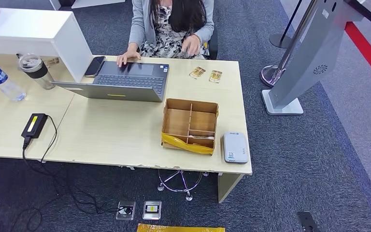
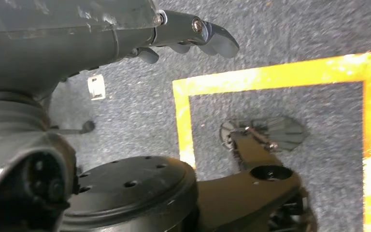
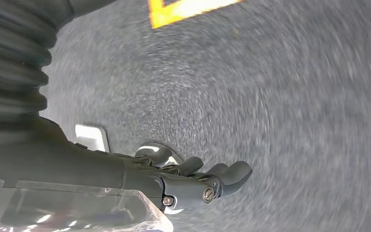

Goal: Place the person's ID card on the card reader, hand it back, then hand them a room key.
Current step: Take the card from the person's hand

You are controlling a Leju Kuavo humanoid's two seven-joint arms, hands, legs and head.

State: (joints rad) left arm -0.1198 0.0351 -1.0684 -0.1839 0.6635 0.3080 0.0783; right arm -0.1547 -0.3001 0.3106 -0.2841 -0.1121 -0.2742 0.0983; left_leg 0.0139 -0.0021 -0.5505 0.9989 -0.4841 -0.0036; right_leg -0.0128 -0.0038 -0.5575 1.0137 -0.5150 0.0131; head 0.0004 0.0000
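No writing is legible anywhere. A white card reader (image 1: 235, 147) sits at the desk (image 1: 111, 133) front right corner, beside a cardboard box (image 1: 190, 124). Two cards (image 1: 206, 74) lie near the seated person (image 1: 171, 26). Left hand (image 2: 193, 36) and right hand (image 3: 198, 176) hang over carpet, fingers loosely extended, holding nothing.

left robot hand (image 2: 188, 34) empty, fingers apart | right robot hand (image 3: 198, 181) empty, fingers apart

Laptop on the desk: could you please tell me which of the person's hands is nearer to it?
Their own right. The right hand rests on the laptop at its far edge; the left hand is off it, beyond the desk edge, closer to the gold cards.
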